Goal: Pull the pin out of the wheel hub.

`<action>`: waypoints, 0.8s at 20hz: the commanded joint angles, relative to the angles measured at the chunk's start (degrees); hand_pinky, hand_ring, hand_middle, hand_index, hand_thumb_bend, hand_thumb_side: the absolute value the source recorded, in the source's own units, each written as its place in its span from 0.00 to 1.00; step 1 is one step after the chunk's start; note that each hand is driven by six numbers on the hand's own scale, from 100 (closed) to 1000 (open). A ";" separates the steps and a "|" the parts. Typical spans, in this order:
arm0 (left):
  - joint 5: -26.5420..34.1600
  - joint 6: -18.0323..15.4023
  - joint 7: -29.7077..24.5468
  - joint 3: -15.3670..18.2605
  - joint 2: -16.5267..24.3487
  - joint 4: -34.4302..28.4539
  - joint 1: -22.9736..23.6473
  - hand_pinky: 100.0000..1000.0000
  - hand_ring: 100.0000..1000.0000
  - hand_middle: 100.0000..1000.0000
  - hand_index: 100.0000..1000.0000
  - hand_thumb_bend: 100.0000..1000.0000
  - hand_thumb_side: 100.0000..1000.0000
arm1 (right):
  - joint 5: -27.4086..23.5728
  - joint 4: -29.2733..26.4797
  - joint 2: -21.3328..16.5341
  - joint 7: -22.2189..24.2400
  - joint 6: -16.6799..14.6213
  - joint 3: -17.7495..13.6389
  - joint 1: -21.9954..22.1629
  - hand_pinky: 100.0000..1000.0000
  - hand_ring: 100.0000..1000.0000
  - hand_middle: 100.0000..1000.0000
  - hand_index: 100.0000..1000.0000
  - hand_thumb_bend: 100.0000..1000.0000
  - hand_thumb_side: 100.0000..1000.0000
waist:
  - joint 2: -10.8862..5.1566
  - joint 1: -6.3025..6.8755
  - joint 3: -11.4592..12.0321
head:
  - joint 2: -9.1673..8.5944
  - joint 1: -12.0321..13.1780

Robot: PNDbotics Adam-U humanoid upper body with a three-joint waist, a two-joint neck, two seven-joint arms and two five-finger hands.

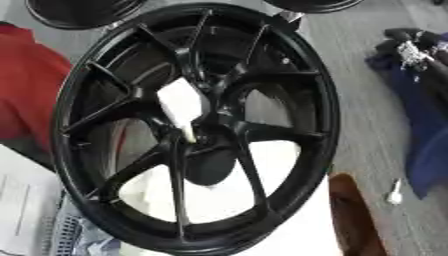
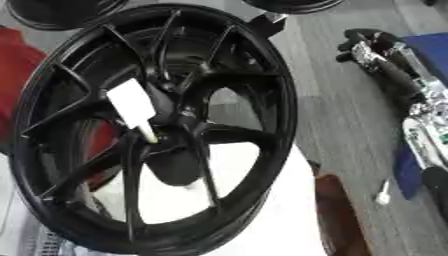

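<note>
black wheel hub [image 1: 197, 130] stands upright mid-view; white pin [image 1: 181, 105] sticks out at its centre. right hand [image 2: 372, 50] is well apart at right, fingers extended, empty. left hand unseen. suggest: pinch the pin's wide end, pull straight along its axis.

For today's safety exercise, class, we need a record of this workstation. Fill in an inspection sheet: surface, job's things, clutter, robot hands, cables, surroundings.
Surface: white top under the wheel.
Job's things: black wheel standing tilted; white pin still in its hub.
Clutter: small white object on the floor; papers at lower left.
Robot hands: right robot hand at upper right, away from the wheel, fingers extended, holding nothing; left not seen.
Cables: nothing seen.
Surroundings: grey floor, red shape at left, more black wheels behind, blue cloth.
</note>
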 commanded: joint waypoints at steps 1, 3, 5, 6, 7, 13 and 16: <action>-2.34 -2.15 -2.94 -1.75 0.91 0.87 -3.49 0.79 0.73 0.69 0.81 0.39 0.55 | 0.24 -0.79 -2.20 0.33 -0.09 -0.21 -0.46 0.97 0.69 0.63 0.77 0.00 0.44 | -1.60 -0.02 -0.06 | -0.73 0.17; -2.56 -3.23 -4.86 -3.61 -0.23 1.54 -6.21 0.79 0.73 0.69 0.81 0.39 0.55 | 0.24 -0.74 -2.31 0.37 -0.11 -0.19 -0.42 0.97 0.69 0.63 0.77 0.00 0.44 | -1.86 0.00 -0.15 | -0.62 0.21; -2.32 -3.78 -6.86 -5.29 -1.77 2.43 -9.26 0.79 0.73 0.69 0.81 0.40 0.55 | 0.25 -0.70 -2.38 0.39 -0.12 -0.19 -0.40 0.97 0.69 0.63 0.77 0.00 0.44 | -2.16 0.05 -0.15 | -0.54 0.23; -1.98 -3.96 -7.85 -6.04 -2.71 2.86 -10.77 0.78 0.73 0.69 0.81 0.40 0.55 | 0.25 -0.67 -2.40 0.41 -0.11 -0.16 -0.41 0.97 0.69 0.63 0.77 0.00 0.44 | -2.32 0.08 -0.16 | -0.55 0.30; -1.54 -3.98 -8.82 -6.68 -3.60 3.37 -12.22 0.78 0.72 0.69 0.81 0.40 0.55 | 0.24 -0.63 -2.40 0.43 -0.10 -0.15 -0.41 0.97 0.69 0.63 0.77 0.00 0.44 | -2.44 0.11 -0.13 | -0.58 0.31; 0.90 -3.23 -14.97 -11.26 -9.34 7.08 -19.87 0.78 0.72 0.68 0.81 0.40 0.55 | -0.13 -0.36 -2.35 0.66 -0.01 0.04 -0.65 0.97 0.69 0.63 0.77 0.00 0.44 | -3.19 0.28 -0.36 | -0.40 0.54; 2.01 -2.95 -18.34 -12.66 -11.90 8.41 -22.67 0.78 0.72 0.68 0.80 0.42 0.55 | -0.27 -0.25 -2.27 0.79 0.03 0.14 -0.78 0.97 0.69 0.63 0.77 0.00 0.44 | -3.35 0.37 -0.43 | -0.52 0.70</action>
